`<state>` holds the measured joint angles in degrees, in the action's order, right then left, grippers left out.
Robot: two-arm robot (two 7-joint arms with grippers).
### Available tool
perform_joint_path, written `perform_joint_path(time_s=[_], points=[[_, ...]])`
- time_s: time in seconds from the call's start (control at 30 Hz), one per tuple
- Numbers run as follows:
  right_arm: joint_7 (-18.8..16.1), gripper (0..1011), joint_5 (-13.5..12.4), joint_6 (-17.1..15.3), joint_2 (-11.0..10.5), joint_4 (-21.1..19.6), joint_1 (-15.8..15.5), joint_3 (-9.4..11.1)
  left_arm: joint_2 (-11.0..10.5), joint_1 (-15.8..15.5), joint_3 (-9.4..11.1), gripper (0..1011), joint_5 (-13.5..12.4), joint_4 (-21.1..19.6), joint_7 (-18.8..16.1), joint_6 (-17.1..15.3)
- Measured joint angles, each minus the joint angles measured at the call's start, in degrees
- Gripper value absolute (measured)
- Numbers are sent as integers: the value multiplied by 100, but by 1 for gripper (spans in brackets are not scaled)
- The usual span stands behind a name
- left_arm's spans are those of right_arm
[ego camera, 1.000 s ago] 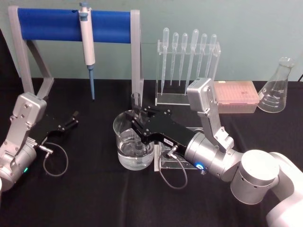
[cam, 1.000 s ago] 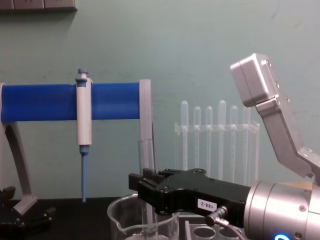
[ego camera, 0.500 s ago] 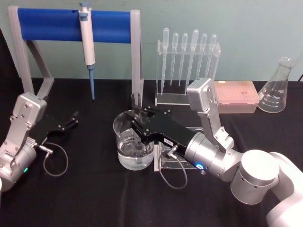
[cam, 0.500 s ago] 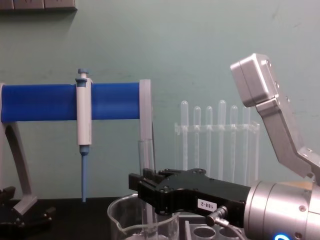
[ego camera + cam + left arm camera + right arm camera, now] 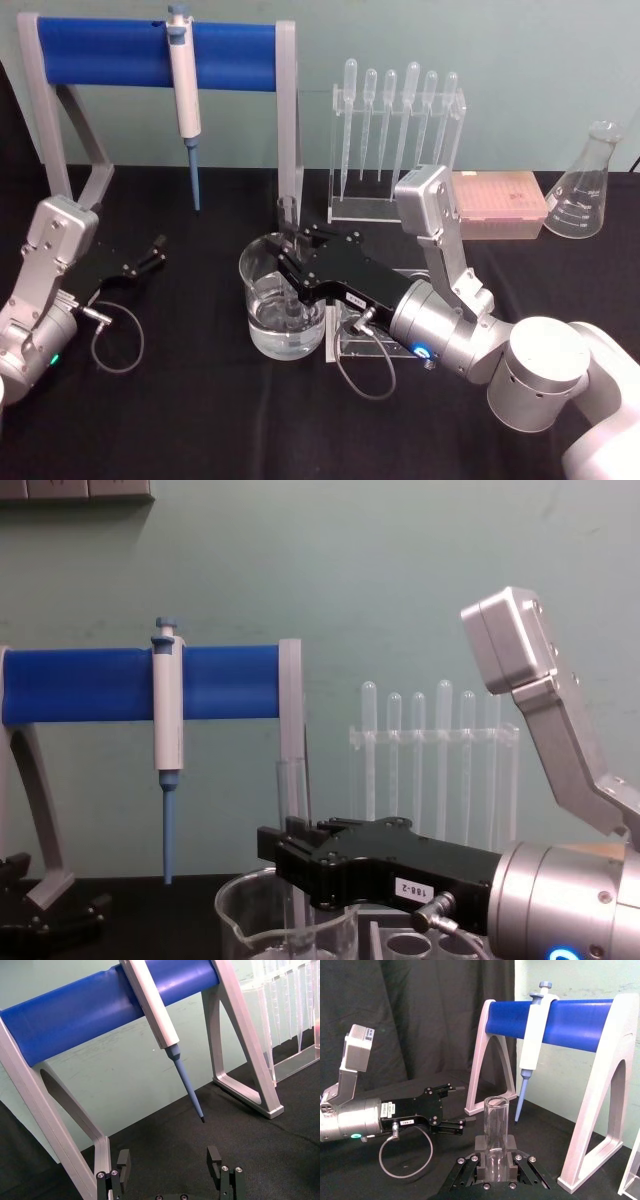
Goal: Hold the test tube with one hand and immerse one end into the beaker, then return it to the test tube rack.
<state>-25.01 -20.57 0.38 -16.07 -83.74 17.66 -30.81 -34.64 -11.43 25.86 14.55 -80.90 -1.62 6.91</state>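
The test tube (image 5: pixel 288 214) stands upright, its lower end down in the water of the beaker (image 5: pixel 252 268) at the table's centre. My right gripper (image 5: pixel 291 250) is shut on the test tube at mid-height, reaching over the beaker's rim from the right. In the right wrist view the test tube (image 5: pixel 496 1127) rises open-rimmed from the clamped right gripper (image 5: pixel 495 1155). From the chest, the test tube (image 5: pixel 292 790) shows above the right gripper (image 5: pixel 272 846) and the beaker (image 5: pixel 238 920). My left gripper (image 5: pixel 154 250) rests open at the far left, holding nothing (image 5: pixel 170 1157).
A blue-barred stand (image 5: pixel 110 50) with a hanging pipettor (image 5: pixel 184 85) spans the back left. A rack of pipettes (image 5: pixel 395 130), a pink tip box (image 5: pixel 497 203) and a flask (image 5: pixel 585 190) line the back right. A clear holed rack (image 5: pixel 372 342) sits beneath my right wrist.
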Motion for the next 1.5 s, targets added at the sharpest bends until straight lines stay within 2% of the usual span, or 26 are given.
perform_joint_path(time_s=[1.3,1.5], points=[[0,227,0,0,0,-1,0,1,0,0,0,1000,0,0,0,0],[73,227,-9,-256,-11,-305,-20,101,0,0,0,1000,1,0,0,0]])
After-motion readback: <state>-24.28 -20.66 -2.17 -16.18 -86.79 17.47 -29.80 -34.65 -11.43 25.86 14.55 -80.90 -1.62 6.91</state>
